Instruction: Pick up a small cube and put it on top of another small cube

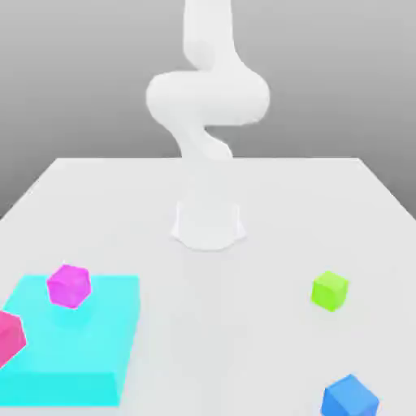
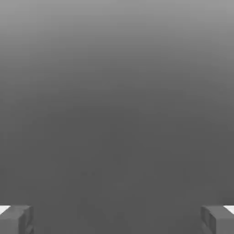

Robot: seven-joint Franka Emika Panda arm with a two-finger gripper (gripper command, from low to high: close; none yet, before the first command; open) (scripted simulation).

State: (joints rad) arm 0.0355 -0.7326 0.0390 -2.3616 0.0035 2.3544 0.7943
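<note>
The gripper (image 2: 117,219) is spread wide and nothing is held between its fingers (image 2: 16,219).

In the exterior view, the lime-green cube (image 1: 330,291) is seen resting alone on the white table (image 1: 268,203), toward the exterior view's right. A blue cube (image 1: 349,398) is placed nearer to the camera on the same side. Toward the exterior view's left, a magenta cube (image 1: 68,285) is placed on a flat cyan block (image 1: 81,357), and a second pink cube (image 1: 10,339) is cut by the picture's edge. The white arm (image 1: 207,97) is raised behind them.

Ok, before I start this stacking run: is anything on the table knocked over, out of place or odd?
Nothing stands out. The green cube and blue cube sit apart on the table; a magenta cube rests on the cyan slab. The gripper is open and empty.
</note>
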